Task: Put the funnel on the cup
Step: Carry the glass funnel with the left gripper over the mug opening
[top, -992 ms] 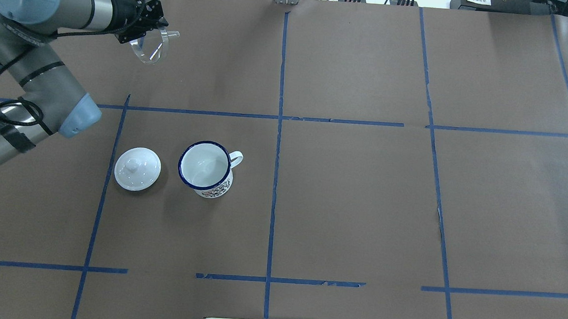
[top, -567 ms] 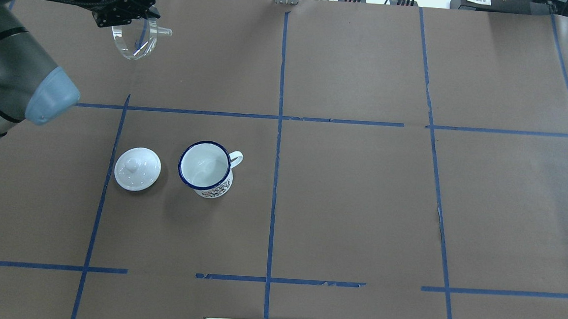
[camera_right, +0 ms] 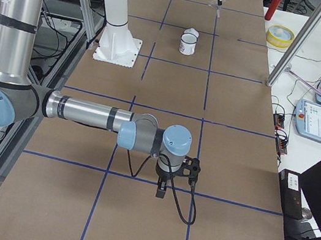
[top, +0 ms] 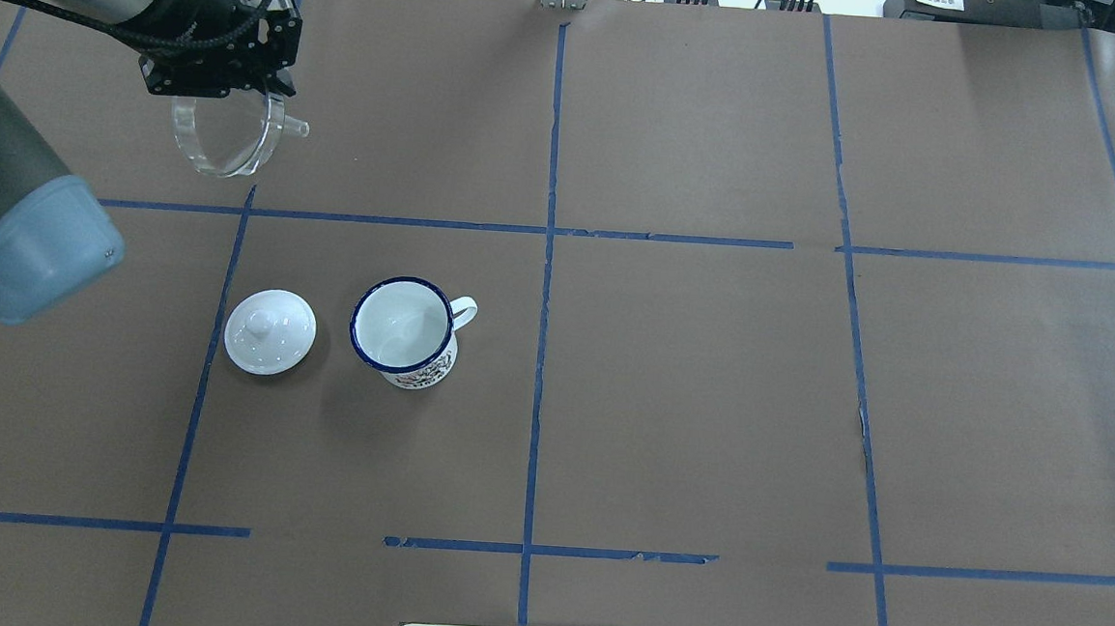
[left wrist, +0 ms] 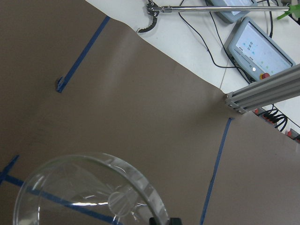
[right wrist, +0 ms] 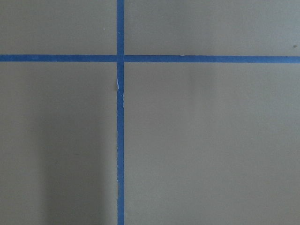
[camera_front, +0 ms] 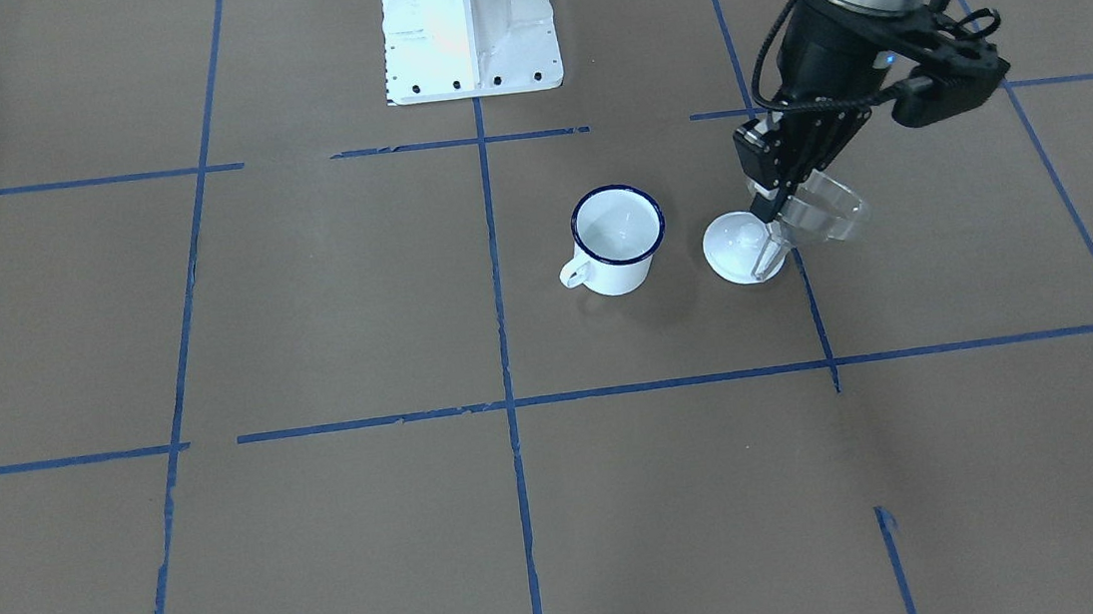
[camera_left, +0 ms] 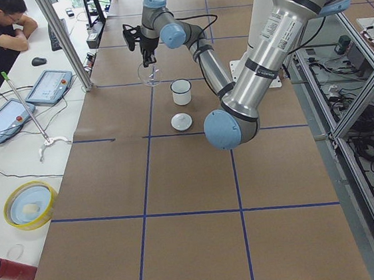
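My left gripper (top: pixel 266 94) is shut on the rim of the clear funnel (top: pixel 225 138) and holds it in the air over the far left of the table, tilted, its spout pointing right. The funnel also shows in the front view (camera_front: pixel 823 210) and in the left wrist view (left wrist: pixel 89 192). The white cup (top: pixel 404 331) with a dark blue rim stands upright and empty, nearer to the robot and to the right of the funnel, handle to the right. My right gripper (camera_right: pixel 162 189) hangs low over bare table far from them; it is wide open.
A white round knobbed lid (top: pixel 270 331) lies just left of the cup. Blue tape lines grid the brown table cover (top: pixel 706 409). The robot's white base (camera_front: pixel 469 24) stands at the near edge. An operator's desk with pendants lies beyond the far edge.
My left gripper has carried the funnel left and a little toward the robot, and the funnel's mouth has turned to face more upward. The cup and the lid have not moved.
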{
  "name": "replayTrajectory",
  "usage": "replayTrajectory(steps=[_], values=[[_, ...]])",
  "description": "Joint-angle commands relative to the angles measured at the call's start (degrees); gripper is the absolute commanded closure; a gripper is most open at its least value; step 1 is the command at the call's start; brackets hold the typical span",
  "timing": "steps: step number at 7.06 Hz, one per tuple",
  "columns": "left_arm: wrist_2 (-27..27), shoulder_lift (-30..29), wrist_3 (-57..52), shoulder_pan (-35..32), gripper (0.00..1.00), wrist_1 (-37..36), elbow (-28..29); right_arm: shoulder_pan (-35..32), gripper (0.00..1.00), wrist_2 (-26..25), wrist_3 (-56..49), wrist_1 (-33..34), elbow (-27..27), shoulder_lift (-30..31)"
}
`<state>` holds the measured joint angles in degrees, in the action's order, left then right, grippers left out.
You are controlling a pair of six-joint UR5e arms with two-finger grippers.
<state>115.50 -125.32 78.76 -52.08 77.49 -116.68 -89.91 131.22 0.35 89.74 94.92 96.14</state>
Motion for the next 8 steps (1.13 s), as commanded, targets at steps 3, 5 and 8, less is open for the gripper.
replayTrajectory(steps=[3,5,8], values=[[-14.20,-11.41,-3.08,18.20,1.00,-23.74,-0.92,0.00,0.00,0.00,0.00,0.00,0.00,-0.08],[-17.31,-15.12,-3.26,20.77,1.00,-23.79,7.57,0.00,0.00,0.00,0.00,0.00,0.00,-0.08],[-19.52,-14.87,-3.35,23.16,1.00,-19.59,12.43,0.00,0.00,0.00,0.00,0.00,0.00,0.01]])
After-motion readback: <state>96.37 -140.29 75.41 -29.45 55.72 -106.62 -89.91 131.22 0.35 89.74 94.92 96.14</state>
